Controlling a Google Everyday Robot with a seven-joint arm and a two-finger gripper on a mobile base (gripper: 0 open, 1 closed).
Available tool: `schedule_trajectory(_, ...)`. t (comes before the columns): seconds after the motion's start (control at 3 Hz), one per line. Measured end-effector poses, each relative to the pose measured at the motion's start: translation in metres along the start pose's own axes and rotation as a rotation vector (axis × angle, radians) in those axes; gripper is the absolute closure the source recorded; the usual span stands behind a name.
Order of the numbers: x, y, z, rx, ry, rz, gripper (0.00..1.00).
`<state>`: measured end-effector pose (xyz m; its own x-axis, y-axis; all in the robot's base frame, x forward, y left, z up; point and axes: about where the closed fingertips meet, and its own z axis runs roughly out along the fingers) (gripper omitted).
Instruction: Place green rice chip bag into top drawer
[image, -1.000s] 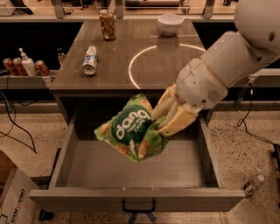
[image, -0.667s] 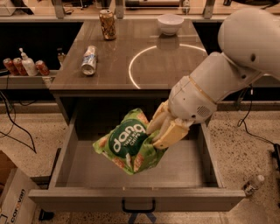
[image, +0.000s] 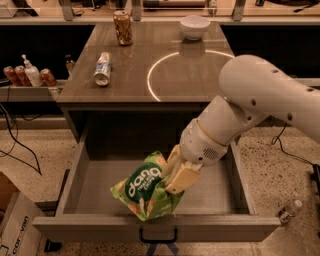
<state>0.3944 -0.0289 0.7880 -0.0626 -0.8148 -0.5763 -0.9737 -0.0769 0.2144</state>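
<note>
The green rice chip bag (image: 144, 189) with white "dang" lettering hangs tilted inside the open top drawer (image: 100, 187), low over its floor near the front panel. My gripper (image: 176, 175) is opening at the bag's right edge, with tan fingers (image: 183, 178) still beside it. The white arm reaches in from the right. The drawer is pulled fully out, and its small black handle (image: 158, 236) shows at the bottom edge of the front panel.
On the countertop (image: 165, 65) lie a silver can on its side (image: 103, 68), an upright brown can (image: 123, 27) and a white bowl (image: 195, 26). A side shelf at left holds red cans and a pump bottle (image: 32, 74). A cardboard box (image: 12, 215) stands at bottom left.
The arm has lowered and moved the bag forward and down into the drawer, closer to the front panel. The gripper has begun to open at the bag.
</note>
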Motion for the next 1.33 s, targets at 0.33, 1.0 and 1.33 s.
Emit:
schedule_trajectory(0.33, 0.018, 0.002, 0.023, -0.016, 0.059, 0.071, 0.54)
schedule_trajectory(1.0, 0.047, -0.028, 0.027, 0.068, 0.054, 0.248, 0.07)
schedule_trajectory(1.33, 0.048, -0.029, 0.027, 0.071, 0.054, 0.252, 0.0)
